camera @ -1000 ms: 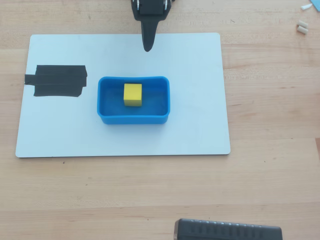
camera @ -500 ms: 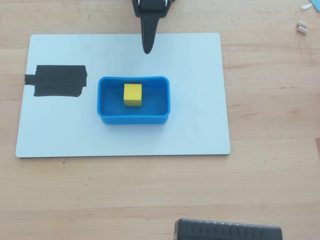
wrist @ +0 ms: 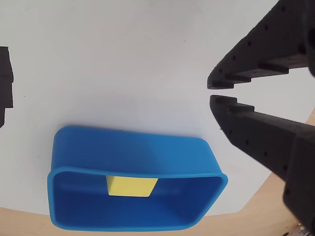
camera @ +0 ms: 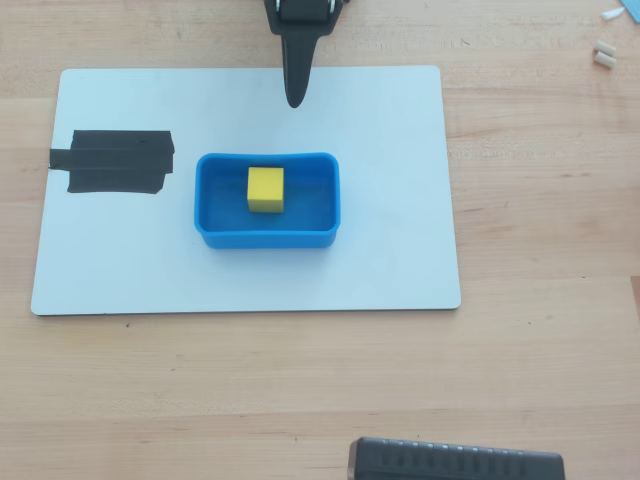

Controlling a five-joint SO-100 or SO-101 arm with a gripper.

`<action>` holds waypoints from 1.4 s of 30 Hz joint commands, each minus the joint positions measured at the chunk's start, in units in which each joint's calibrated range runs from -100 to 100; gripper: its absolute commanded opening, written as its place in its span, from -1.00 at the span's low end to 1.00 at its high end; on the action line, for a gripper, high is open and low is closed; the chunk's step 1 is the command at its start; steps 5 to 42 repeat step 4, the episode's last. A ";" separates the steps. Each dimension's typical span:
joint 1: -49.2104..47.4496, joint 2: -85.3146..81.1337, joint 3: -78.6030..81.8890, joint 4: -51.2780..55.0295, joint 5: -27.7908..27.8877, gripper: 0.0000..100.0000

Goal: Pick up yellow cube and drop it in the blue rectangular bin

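Observation:
The yellow cube (camera: pixel 266 189) rests inside the blue rectangular bin (camera: pixel 215 195), near its middle, on the white board. In the wrist view the cube (wrist: pixel 131 186) shows partly behind the bin's near wall (wrist: pixel 133 155). My gripper (camera: pixel 295 95) hangs above the board's far edge, beyond the bin and apart from it. In the wrist view its fingertips (wrist: pixel 211 91) almost touch, with nothing between them. It is shut and empty.
A white board (camera: pixel 400 250) lies on the wooden table. A black tape patch (camera: pixel 115 162) sits at the board's left, also at the wrist view's left edge (wrist: pixel 4 78). A dark object (camera: pixel 455 462) lies at the table's near edge. Small white bits (camera: pixel 603 55) lie at the far right.

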 commanded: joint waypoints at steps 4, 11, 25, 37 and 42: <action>-1.05 -1.26 0.01 0.19 0.39 -1.00; -1.05 -1.26 0.01 0.19 0.39 -1.00; -1.05 -1.26 0.01 0.19 0.39 -1.00; -1.05 -1.26 0.01 0.19 0.39 -1.00; -1.05 -1.26 0.01 0.19 0.39 -1.00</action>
